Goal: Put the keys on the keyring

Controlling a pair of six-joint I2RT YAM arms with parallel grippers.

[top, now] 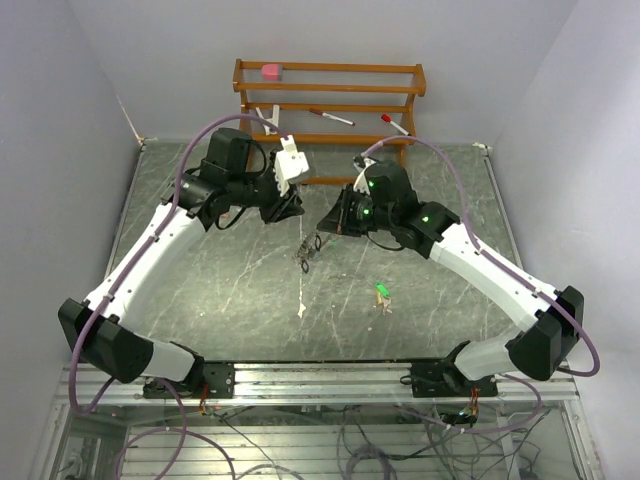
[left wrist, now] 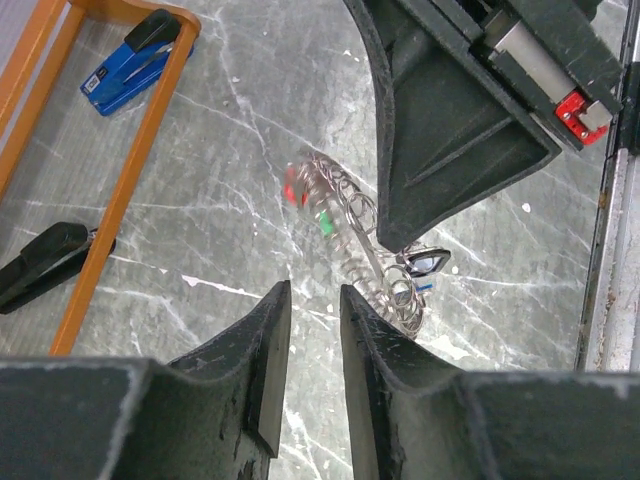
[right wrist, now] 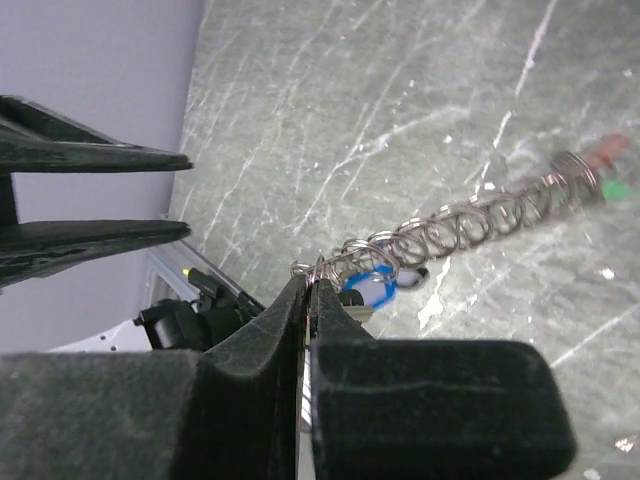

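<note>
The keyring (right wrist: 470, 222) is a string of silver wire loops with small keys, their tags blue (right wrist: 370, 286), red and green. My right gripper (right wrist: 308, 283) is shut on its near end, and the rest hangs off above the table. From above, the keyring (top: 308, 250) dangles below the right gripper (top: 326, 228). My left gripper (left wrist: 315, 290) is open by a narrow gap with nothing between the fingers, just short of the keyring (left wrist: 350, 232). In the top view the left gripper (top: 293, 208) faces the right one. One loose key with a green head (top: 382, 291) lies on the table.
A wooden rack (top: 330, 90) stands at the back with a pink object (top: 271, 71) and two pens (top: 331, 117) on it. In the left wrist view, a blue stapler (left wrist: 130, 62) and a black one (left wrist: 45, 262) lie by the rack's rail (left wrist: 120, 190).
</note>
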